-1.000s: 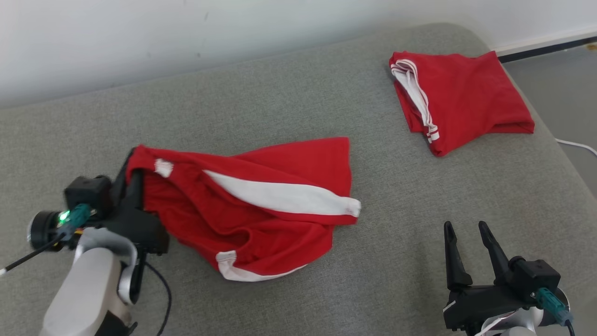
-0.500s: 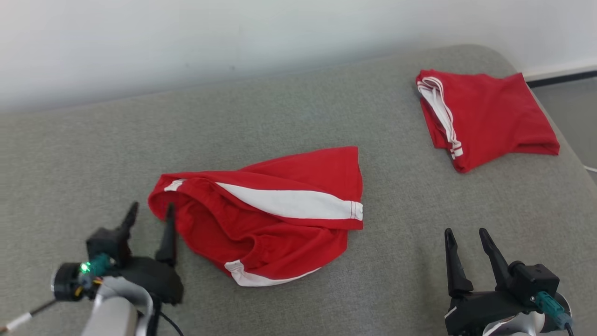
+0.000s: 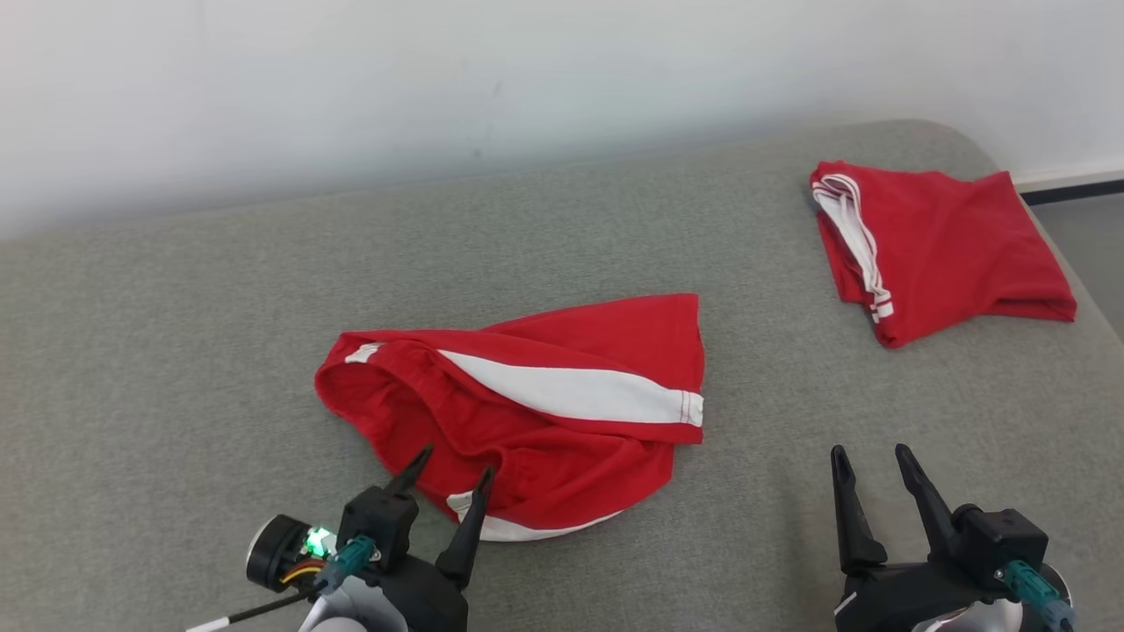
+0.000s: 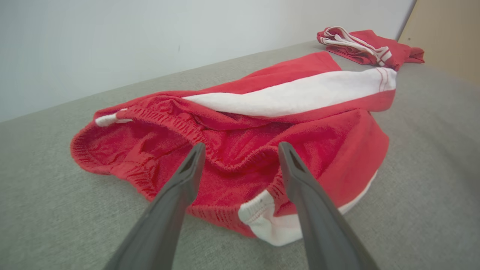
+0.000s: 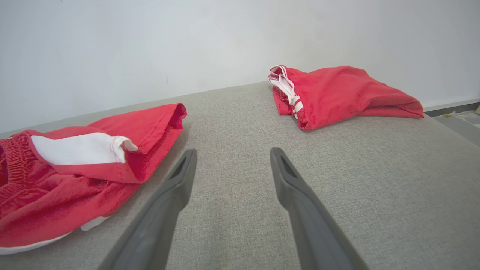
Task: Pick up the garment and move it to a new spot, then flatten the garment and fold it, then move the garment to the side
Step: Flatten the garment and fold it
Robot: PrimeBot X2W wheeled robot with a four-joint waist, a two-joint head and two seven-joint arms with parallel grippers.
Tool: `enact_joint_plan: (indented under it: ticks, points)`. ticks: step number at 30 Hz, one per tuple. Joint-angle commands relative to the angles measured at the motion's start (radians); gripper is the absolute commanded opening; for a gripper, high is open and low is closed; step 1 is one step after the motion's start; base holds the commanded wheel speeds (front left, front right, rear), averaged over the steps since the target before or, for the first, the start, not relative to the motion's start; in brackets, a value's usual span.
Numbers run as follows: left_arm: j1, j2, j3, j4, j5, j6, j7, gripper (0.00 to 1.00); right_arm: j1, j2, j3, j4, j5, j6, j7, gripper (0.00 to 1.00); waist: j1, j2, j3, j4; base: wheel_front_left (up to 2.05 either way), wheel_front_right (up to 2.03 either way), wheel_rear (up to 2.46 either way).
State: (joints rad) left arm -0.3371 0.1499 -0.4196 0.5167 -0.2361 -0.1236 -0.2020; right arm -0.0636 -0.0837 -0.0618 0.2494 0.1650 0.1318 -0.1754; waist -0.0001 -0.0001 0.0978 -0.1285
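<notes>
Limp, light red shorts (image 3: 562, 430) lie crumpled mid-way across the grey upholstered surface (image 3: 176, 351); their elastic waistband (image 4: 232, 165) looks the surest hold. Left gripper (image 3: 454, 463) hovers there, fingers apart; right gripper (image 3: 869, 452), near right, likewise spread.

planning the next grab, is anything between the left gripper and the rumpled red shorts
Nothing visible stands between them. The left gripper is open, pointing straight at the near edge of the shorts on the grey cushion.
</notes>
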Motion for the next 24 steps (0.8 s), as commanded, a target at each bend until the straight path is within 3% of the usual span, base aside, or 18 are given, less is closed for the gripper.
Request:
enact_joint_plan:
  ticks: [1, 7, 8, 9, 10, 16, 24]
  points:
    - [-0.003, 0.011, -0.015, 0.009, 0.005, -0.003, 0.009, 1.0, -0.002, -0.001, -0.005, -0.001, 0.0, -0.003, -0.001, 1.0, 0.0001, 0.0001, 0.014, -0.024, 0.0, 0.0, 0.0]
    - [0.013, 0.037, -0.071, 0.038, -0.025, -0.005, 0.044, 1.0, 0.007, 0.003, -0.017, 0.002, 0.001, -0.003, -0.01, 1.0, 0.0001, 0.0001, 0.027, -0.056, 0.0, 0.0, 0.0]
    - [0.013, 0.037, -0.076, 0.047, -0.035, -0.006, 0.052, 0.93, 0.006, 0.003, -0.016, 0.003, 0.001, -0.003, -0.011, 1.0, 0.0001, 0.0001, 0.028, -0.059, 0.0, 0.0, 0.0]
    - [0.005, 0.04, -0.077, 0.052, -0.039, -0.006, 0.05, 0.08, 0.004, 0.002, -0.015, 0.005, 0.002, -0.003, -0.011, 1.0, 0.0001, 0.0001, 0.028, -0.062, 0.0, 0.0, 0.0]
    - [-0.001, 0.039, -0.072, 0.058, -0.05, -0.006, 0.046, 0.0, 0.001, 0.002, -0.015, 0.007, 0.003, -0.003, -0.012, 1.0, 0.0001, 0.0001, 0.028, -0.063, 0.0, 0.0, 0.0]
    - [-0.021, 0.031, -0.048, 0.062, -0.104, -0.005, 0.008, 0.0, 0.013, 0.004, -0.033, 0.006, -0.001, -0.003, -0.019, 1.0, 0.0001, 0.0001, 0.018, -0.049, 0.0, 0.0, 0.0]
    - [0.061, 0.029, 0.005, -0.133, -0.155, 0.031, -0.037, 0.0, 0.04, 0.002, -0.05, -0.006, -0.004, -0.003, -0.007, 1.0, 0.0001, 0.0001, -0.014, 0.061, 0.0, 0.0, 0.0]
